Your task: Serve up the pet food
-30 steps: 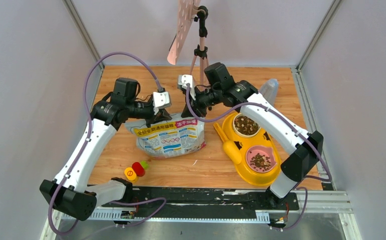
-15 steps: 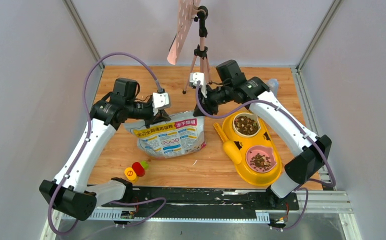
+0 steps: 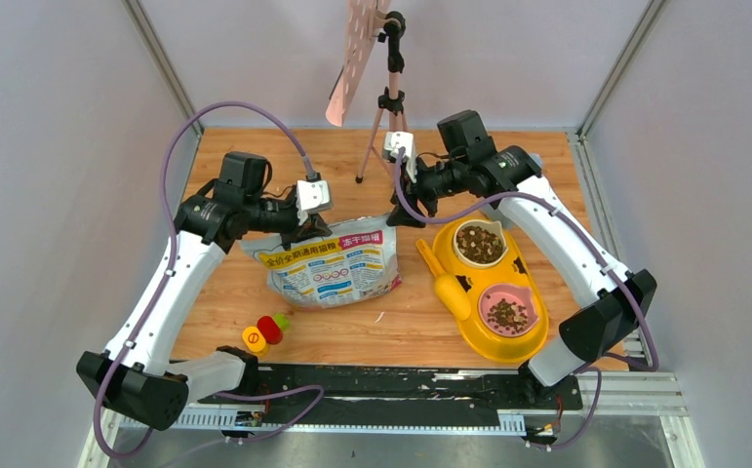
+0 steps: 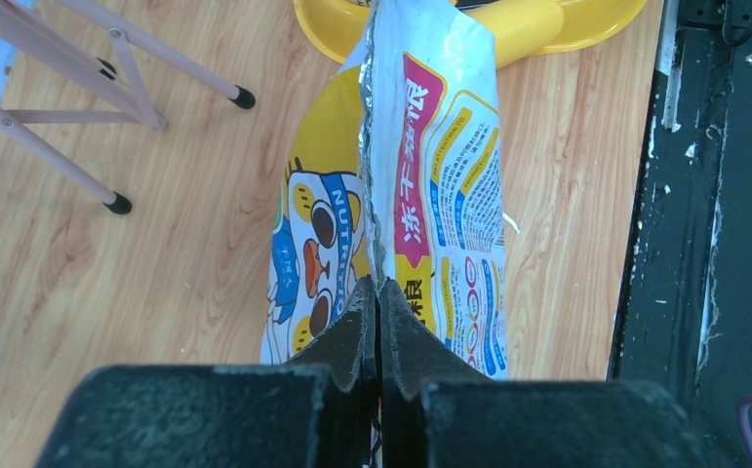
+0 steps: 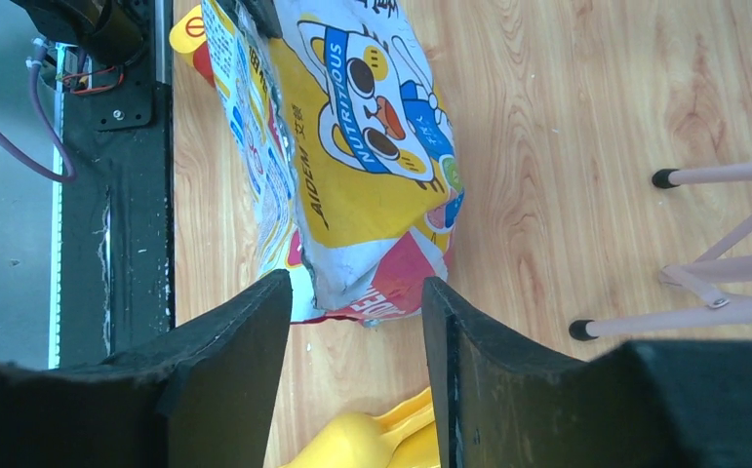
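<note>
Pinching the bag by its seam, your left gripper prevents spills; your right gripper hangs spread, pet food served.

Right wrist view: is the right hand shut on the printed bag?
No, the right hand has its fingers standing wide apart, so they do not pinch the bag.

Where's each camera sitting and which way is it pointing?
Top external: above and behind both arms, looking down on them, bag and pet food.
Left wrist: looks along the left gripper, shut on the bag's top edge.
Right wrist: looks past the open right gripper at the bag.
Both wrist views share bag and tripod legs.
</note>
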{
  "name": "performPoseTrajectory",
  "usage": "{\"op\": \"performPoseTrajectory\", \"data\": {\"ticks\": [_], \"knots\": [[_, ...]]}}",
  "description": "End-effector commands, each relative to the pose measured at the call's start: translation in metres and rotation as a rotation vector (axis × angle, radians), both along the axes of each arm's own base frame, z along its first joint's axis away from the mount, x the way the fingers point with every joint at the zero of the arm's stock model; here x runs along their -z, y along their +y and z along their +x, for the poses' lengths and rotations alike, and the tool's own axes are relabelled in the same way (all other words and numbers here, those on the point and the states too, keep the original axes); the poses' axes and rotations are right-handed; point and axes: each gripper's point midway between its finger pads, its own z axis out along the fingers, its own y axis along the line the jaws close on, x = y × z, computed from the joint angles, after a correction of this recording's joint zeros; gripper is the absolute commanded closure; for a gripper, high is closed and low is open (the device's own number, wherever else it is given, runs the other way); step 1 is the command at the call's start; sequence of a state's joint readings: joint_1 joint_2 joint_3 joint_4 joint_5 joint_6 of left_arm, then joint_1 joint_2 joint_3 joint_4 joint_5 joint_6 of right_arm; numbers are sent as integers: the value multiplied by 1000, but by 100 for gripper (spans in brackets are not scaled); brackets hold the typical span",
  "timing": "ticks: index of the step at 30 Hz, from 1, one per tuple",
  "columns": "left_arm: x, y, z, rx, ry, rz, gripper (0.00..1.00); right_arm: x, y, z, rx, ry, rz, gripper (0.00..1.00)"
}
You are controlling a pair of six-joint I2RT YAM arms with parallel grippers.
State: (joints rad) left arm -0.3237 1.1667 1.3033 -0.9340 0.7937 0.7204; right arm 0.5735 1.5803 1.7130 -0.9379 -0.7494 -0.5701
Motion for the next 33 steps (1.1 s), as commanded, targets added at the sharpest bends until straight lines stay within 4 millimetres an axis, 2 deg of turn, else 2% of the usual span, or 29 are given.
{"op": "performPoseTrajectory", "data": {"ticks": [1, 10, 11, 12, 13, 14, 15, 16, 17, 18, 20, 21, 24, 26, 27, 29, 32, 33], "knots": [[-13, 6, 0, -30, -19, 3, 100, -31, 14, 0, -49, -102, 78, 47], [-25, 0, -2, -11, -23, -38, 100, -19, 70, -22, -199, -97, 85, 49], [-24, 1, -3, -11, -17, -33, 98, -17, 74, -21, -202, -102, 80, 49], [-25, 2, -3, -8, -25, -28, 90, -14, 76, -19, -203, -104, 75, 51], [-22, 4, -3, -14, -14, -13, 85, -13, 77, -17, -200, -107, 70, 62], [-21, 7, -2, -24, -23, 6, 76, -10, 76, -15, -191, -111, 60, 77], [-17, 10, -4, -29, -7, 25, 72, -8, 75, -13, -182, -116, 51, 91], [-16, 14, -1, -40, -22, 54, 70, -9, 71, -12, -177, -120, 50, 99], [-12, 18, -4, -45, -9, 74, 73, -10, 67, -12, -177, -124, 55, 100], [-11, 23, -3, -48, -27, 96, 84, -12, 62, -12, -177, -129, 63, 100], [-9, 32, -6, -53, -17, 123, 98, -18, 54, -12, -168, -140, 72, 100], [-6, 36, -11, -51, 3, 133, 99, -21, 51, -12, -163, -148, 76, 100], [-5, 44, -21, -47, 57, 157, 100, -27, 44, -12, -145, -168, 81, 100], [-5, 46, -21, -64, 72, 169, 99, -31, 42, -13, -141, -173, 88, 100], [-7, 48, -20, -79, 64, 171, 84, -32, 41, -13, -138, -174, 88, 100], [-8, 55, -15, -116, 14, 191, 72, -33, 41, -13, -136, -174, 89, 100], [-7, 67, -13, -136, -49, 236, 79, -32, 41, -13, -135, -170, 88, 100], [-6, 72, -12, -133, -58, 256, 88, -32, 41, -13, -134, -170, 89, 100]]}}
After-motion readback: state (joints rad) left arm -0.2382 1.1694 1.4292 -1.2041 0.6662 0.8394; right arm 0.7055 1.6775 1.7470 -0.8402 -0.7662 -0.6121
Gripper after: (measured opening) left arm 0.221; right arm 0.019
